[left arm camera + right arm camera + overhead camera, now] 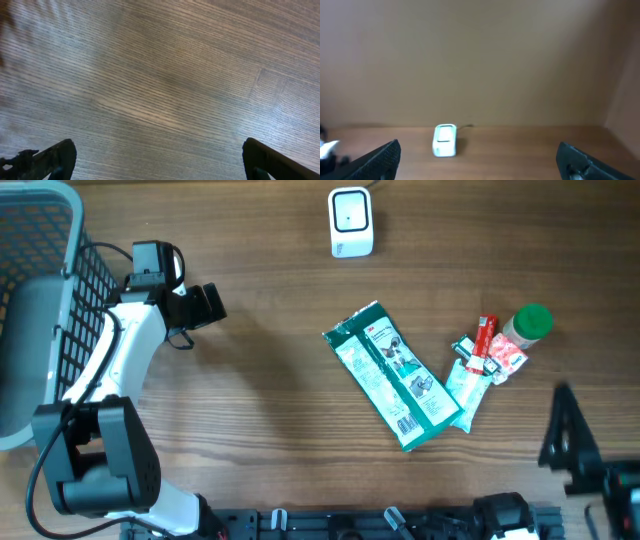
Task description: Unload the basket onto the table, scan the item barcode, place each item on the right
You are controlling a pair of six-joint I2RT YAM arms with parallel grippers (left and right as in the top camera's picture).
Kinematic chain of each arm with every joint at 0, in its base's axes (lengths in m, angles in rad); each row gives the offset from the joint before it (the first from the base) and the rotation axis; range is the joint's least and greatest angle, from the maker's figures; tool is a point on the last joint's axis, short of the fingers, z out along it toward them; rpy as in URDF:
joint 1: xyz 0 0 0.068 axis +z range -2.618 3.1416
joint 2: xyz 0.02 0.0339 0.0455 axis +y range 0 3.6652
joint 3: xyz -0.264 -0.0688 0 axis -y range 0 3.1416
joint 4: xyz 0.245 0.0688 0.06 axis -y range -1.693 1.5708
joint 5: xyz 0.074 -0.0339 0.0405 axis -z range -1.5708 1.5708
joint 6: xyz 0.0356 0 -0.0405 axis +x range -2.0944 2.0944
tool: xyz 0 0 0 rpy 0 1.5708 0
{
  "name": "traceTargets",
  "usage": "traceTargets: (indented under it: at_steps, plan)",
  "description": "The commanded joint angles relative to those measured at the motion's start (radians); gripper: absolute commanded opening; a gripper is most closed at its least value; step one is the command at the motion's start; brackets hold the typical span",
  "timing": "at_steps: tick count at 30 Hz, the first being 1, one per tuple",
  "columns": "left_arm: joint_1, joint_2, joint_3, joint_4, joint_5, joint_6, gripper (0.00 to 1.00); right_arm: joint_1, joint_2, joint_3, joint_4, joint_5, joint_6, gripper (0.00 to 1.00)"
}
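A flat green-and-white plastic packet (395,375), printed with pictures and text, is laid diagonally on the brown wooden table (270,410), right of centre (a white sachet (468,388) is seen just beside its lower end). It is set apart from the white box-shaped scanner (351,222) at the far edge. The left gripper (159,150) is held wide apart over bare wood. The right gripper (477,150) is likewise spread.
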Motion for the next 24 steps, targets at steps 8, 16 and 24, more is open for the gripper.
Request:
traceTargets:
  at_steps: [8, 16, 24]
  plan:
    - [0.008, 0.008, 0.002, 0.001, 0.005, 0.013, 1.0, -0.129, -0.348, -0.485, 0.264, -0.049, -0.007, 1.0]
    - [0.008, 0.009, 0.002, 0.001, 0.005, 0.013, 1.0, -0.148, -0.422, -0.89, 0.937, -0.177, -0.003, 1.0]
    - [0.008, 0.008, 0.002, 0.001, 0.005, 0.013, 1.0, -0.148, -0.422, -1.161, 1.135, -0.192, 0.076, 1.0]
